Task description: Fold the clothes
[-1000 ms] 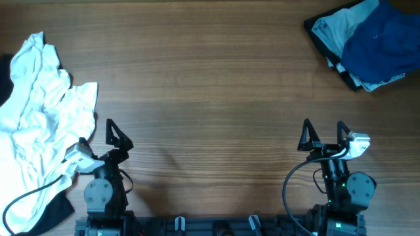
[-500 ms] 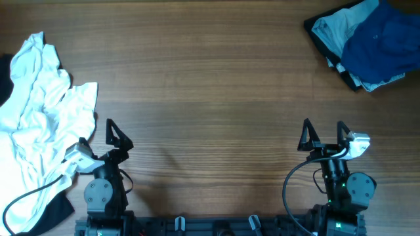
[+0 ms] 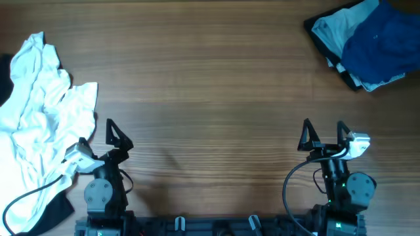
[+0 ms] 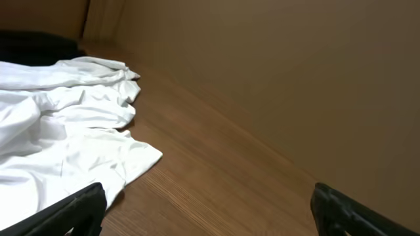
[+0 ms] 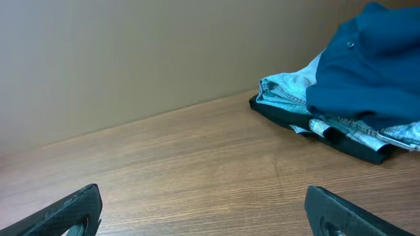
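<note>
While both arms sit at the near edge of the wooden table (image 3: 210,78), a crumpled white shirt (image 3: 39,111) lies heaped at the far left, just beside the left gripper (image 3: 96,131), whose jaws are spread wide and hold nothing. To the right, the right gripper (image 3: 323,131) is equally wide open and empty, well apart from the deep-blue T-shirt (image 3: 380,46) piled on pale jeans (image 3: 331,29) in the far corner (something black lies beneath them). Trouble could come if a pinch into either heap catches several layers, dragging the jeans along or bunching the shirt over the table's edge.
</note>
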`<state>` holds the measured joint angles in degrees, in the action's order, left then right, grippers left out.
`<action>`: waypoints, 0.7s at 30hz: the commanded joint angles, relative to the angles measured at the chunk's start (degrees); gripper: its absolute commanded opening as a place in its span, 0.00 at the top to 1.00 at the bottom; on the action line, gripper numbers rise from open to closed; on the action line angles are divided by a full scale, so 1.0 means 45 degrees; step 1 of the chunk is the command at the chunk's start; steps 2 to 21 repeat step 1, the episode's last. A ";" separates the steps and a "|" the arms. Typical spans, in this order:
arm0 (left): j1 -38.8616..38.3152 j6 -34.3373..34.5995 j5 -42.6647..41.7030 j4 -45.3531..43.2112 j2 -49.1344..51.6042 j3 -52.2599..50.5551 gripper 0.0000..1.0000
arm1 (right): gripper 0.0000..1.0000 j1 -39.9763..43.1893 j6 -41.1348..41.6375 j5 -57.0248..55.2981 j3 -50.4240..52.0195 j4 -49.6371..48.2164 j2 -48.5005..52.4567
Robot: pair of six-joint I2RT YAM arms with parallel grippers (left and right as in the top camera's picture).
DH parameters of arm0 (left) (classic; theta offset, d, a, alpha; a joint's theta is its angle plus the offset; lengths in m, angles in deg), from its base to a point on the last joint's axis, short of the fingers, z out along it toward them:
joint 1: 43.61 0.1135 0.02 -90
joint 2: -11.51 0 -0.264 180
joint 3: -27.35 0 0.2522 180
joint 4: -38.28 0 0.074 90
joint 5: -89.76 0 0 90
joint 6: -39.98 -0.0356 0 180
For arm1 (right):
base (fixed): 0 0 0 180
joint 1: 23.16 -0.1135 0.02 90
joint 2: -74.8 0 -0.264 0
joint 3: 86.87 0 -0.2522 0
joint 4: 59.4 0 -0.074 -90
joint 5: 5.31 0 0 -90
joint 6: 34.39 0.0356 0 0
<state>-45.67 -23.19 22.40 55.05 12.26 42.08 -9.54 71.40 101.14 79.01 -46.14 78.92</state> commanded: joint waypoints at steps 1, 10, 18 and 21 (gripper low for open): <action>0.0107 -0.0209 -0.0015 -0.0010 -0.0083 -0.0087 0.00 | 0.00 -0.0063 -0.0083 0.0005 -0.0024 -0.0112 -0.0044; 0.0107 -0.0209 -0.0015 -0.0010 -0.0083 -0.0087 0.00 | 0.00 -0.0063 -0.0083 0.0005 -0.0024 -0.0112 -0.0044; 0.0107 -0.0209 -0.0015 -0.0010 -0.0083 -0.0087 0.00 | 0.00 -0.0063 -0.0083 0.0005 -0.0024 -0.0112 -0.0044; 0.0107 -0.0209 -0.0015 -0.0010 -0.0083 -0.0087 0.00 | 0.00 -0.0063 -0.0083 0.0005 -0.0024 -0.0112 -0.0044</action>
